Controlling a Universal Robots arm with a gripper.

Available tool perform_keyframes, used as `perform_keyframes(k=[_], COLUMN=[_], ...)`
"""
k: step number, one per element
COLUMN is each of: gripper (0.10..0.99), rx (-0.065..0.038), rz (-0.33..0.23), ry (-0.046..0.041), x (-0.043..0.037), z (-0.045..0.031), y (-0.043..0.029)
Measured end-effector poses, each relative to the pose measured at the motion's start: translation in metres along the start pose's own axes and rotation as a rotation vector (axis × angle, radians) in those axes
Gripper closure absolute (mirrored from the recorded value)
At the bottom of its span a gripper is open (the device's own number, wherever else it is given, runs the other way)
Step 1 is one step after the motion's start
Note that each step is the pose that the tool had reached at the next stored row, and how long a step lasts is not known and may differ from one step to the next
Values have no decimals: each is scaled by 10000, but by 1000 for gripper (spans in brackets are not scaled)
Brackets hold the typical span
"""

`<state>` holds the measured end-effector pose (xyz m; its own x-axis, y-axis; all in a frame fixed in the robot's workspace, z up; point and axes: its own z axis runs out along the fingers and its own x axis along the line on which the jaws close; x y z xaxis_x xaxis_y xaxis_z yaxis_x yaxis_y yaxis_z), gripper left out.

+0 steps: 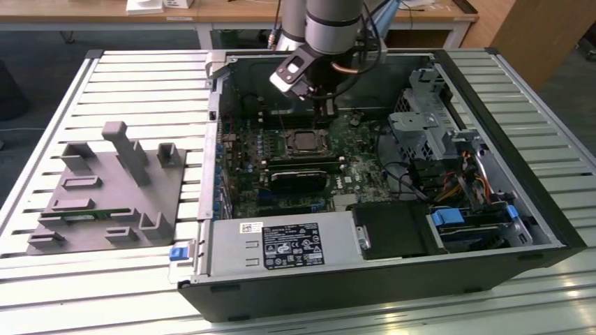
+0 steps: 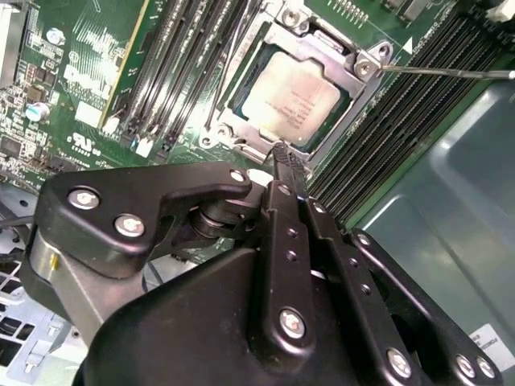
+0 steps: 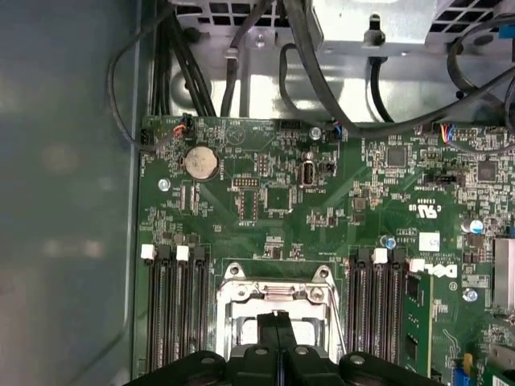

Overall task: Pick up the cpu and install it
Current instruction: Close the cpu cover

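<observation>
Silver-grey cpu (image 2: 294, 100), one, seated in one socket frame (image 2: 364, 76); one gripper (image 2: 285, 157) close by, pressed together, empty.

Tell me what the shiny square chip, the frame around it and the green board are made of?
The chip looks metal-topped: a flat silver-grey lid with a soft sheen. The frame around it seems bare metal, perhaps steel: bright silver with shiny screws. The green board looks like a stiff plastic-like sheet, glossy green, dotted with tiny metal parts.
</observation>
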<state>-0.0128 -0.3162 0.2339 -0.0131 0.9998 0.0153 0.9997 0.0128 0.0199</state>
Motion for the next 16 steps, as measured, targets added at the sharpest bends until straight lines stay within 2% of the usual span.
perform_keyframes(k=[3, 8, 16], gripper=[980, 980, 980], rx=[-1, 0, 49], rz=[-1, -1, 0], ry=[1, 0, 0], x=[0, 1, 0], z=[3, 23, 154], y=[-22, -111, -207])
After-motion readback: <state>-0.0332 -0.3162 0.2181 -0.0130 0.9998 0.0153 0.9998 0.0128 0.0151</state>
